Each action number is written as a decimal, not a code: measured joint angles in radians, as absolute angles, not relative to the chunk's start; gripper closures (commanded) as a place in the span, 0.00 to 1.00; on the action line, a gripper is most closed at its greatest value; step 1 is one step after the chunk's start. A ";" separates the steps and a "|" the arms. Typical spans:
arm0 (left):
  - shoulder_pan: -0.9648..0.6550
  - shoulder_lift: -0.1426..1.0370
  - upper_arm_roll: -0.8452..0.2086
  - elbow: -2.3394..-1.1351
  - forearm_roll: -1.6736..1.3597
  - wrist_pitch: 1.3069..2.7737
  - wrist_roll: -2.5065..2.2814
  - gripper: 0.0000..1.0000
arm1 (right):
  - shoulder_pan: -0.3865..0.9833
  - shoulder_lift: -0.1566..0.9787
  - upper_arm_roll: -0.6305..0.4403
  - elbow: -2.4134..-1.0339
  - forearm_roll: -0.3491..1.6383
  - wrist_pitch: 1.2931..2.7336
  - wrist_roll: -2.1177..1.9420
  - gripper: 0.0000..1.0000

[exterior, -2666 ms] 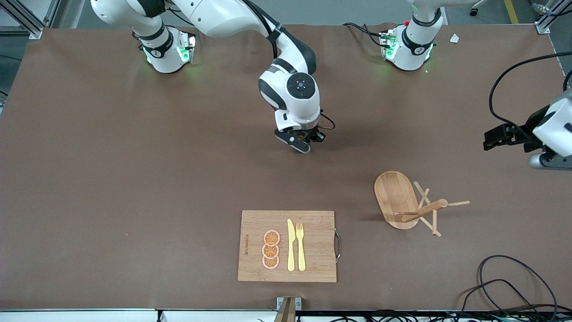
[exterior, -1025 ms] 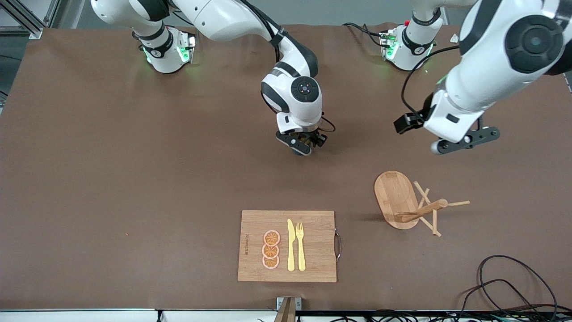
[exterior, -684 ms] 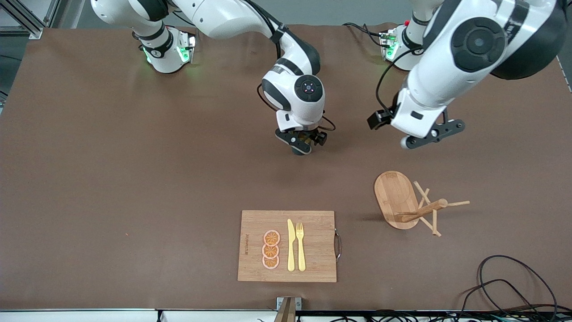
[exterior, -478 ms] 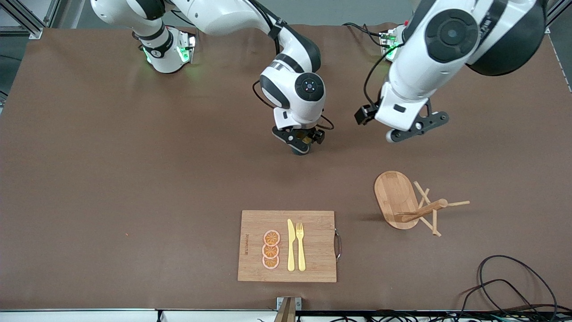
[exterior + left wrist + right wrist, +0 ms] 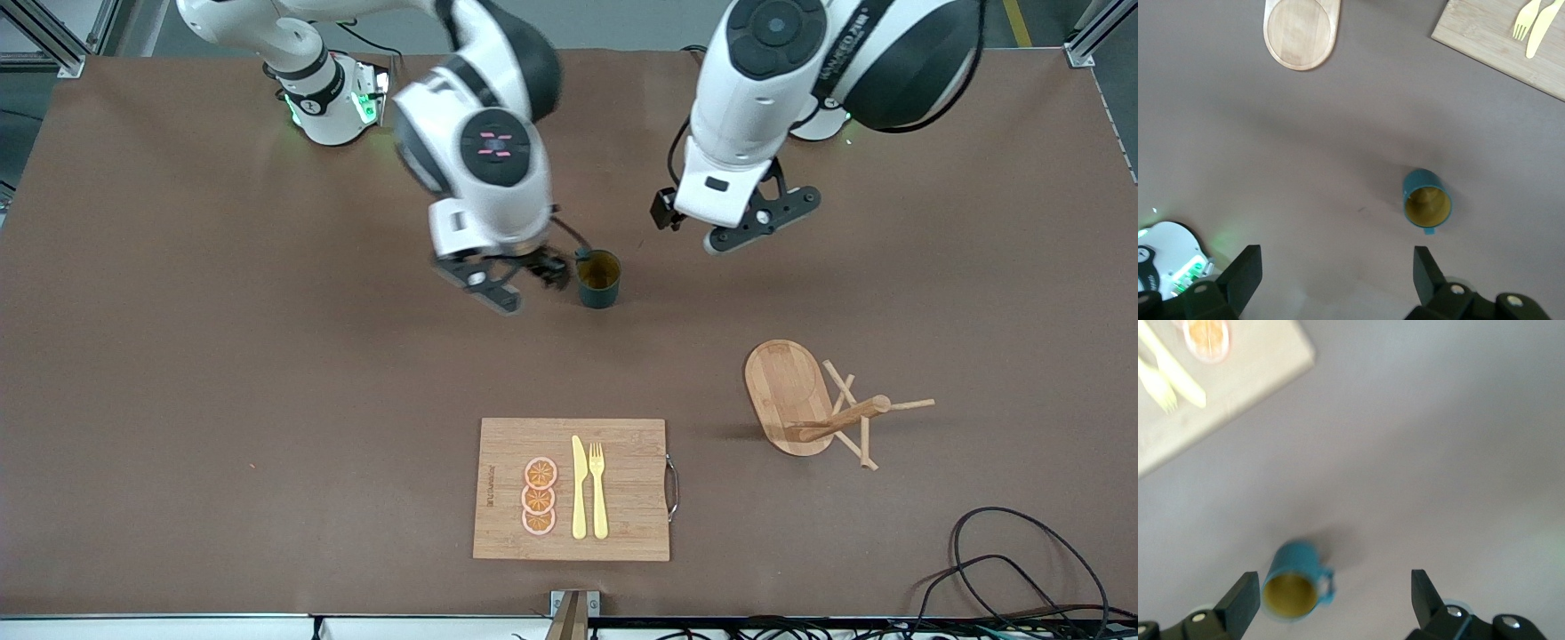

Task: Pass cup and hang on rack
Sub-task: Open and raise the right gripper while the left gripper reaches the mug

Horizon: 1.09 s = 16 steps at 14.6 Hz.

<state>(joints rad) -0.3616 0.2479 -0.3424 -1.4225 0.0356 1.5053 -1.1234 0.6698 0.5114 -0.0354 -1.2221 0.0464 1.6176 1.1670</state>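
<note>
On the brown matte surface [image 5: 222, 356], two white arms hover with the job half done: the cup stands free, not yet hung. Nearest the camera lies the rectangular bamboo board [image 5: 622, 489]; toward the left arm's end stands the pale bamboo rack [image 5: 787, 391], its thin pegs bare. Both the left pincer [image 5: 756, 227] and the right pincer [image 5: 498, 283] gape wide, empty. Between them sits the small teal cup [image 5: 599, 279], upright, yellow-orange inside.
</note>
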 measured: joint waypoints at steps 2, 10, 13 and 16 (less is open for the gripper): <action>-0.410 0.261 -0.343 -1.423 0.076 1.518 -1.190 0.00 | 0.562 0.490 -0.039 -1.239 -0.035 1.612 0.973 0.00; -0.674 0.370 -0.345 -1.426 0.346 1.557 -1.538 0.00 | 0.120 0.441 -0.049 -1.244 -0.116 1.629 0.156 0.00; -0.765 0.431 -0.346 -1.428 0.465 1.562 -1.662 0.00 | -0.029 0.395 -0.048 -1.243 -0.114 1.622 -0.085 0.00; -0.861 0.526 -0.346 -1.439 0.626 1.564 -1.823 0.00 | -0.108 0.355 -0.045 -1.244 -0.095 1.560 -0.170 0.00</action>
